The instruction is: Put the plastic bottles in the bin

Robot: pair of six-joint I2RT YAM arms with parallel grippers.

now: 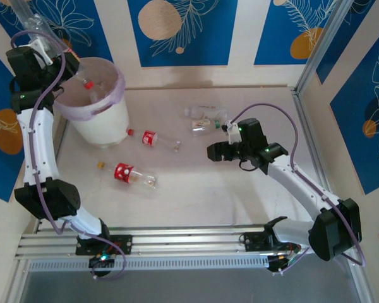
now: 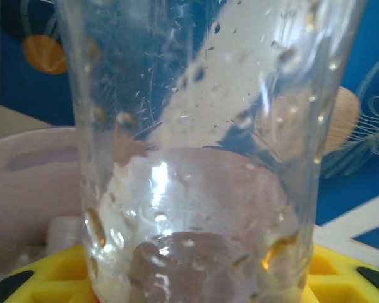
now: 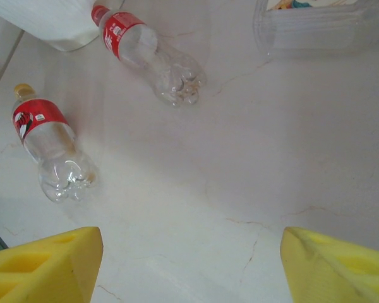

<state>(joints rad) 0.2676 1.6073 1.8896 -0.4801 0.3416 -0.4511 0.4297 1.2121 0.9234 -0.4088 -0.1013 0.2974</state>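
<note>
Left arm [image 1: 35,136] raised at worktop's [image 1: 196,196] far left corner, jaws clenched on clear bottle [image 1: 36,26], right arm [image 1: 297,180] low, jaws released

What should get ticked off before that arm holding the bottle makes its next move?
1. Left gripper has a firm hold on the clear bottle: ok, its fingers are closed on it.
2. Held bottle is over the bin opening: cannot tell; from overhead it looks off the rim's far left side.
3. Bin is upright with room inside: ok.
4. Right gripper is open and empty: ok.
5. All bottles are off the table: not ok; a red-capped bottle, a yellow-capped bottle and a cluster of clear bottles lie there.
</note>
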